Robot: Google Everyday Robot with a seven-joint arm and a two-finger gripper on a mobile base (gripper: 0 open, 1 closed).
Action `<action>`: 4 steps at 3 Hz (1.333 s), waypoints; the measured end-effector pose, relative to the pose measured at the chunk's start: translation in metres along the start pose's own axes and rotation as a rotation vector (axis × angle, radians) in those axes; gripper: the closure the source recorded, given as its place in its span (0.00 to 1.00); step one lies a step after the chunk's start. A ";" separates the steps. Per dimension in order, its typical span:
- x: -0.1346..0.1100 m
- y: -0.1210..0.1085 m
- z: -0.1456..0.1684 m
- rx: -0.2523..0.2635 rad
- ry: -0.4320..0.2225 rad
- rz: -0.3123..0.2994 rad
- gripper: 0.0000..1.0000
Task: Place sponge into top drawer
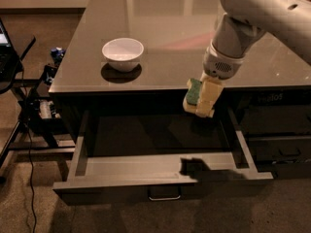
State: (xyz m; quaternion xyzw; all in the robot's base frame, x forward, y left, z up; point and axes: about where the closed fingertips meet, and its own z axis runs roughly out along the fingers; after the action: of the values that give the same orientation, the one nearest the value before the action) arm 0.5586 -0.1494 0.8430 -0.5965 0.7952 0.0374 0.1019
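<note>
My gripper (200, 98) hangs from the white arm at the right, just past the table's front edge and over the open top drawer. It is shut on the sponge (194, 91), whose green face and yellow foam show between the pale fingers (209, 96). The top drawer (160, 171) is pulled out wide below the tabletop, with a flat grey front and a small silver loop handle (164, 194). The sponge is held in the air above the drawer's right half, and a dark shadow lies on the drawer floor below it.
A white bowl (123, 53) stands on the grey tabletop (170, 28) at the left. A darker, narrower drawer front (279, 130) is at the right. A stand with cables (29, 110) is at the left of the table.
</note>
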 end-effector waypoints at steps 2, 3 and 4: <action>0.000 0.022 -0.003 -0.027 -0.027 0.024 1.00; 0.012 0.039 -0.001 -0.050 -0.011 0.058 1.00; 0.028 0.070 0.016 -0.105 -0.005 0.106 1.00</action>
State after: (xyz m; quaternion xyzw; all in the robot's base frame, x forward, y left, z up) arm 0.4864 -0.1532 0.8173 -0.5581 0.8223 0.0858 0.0702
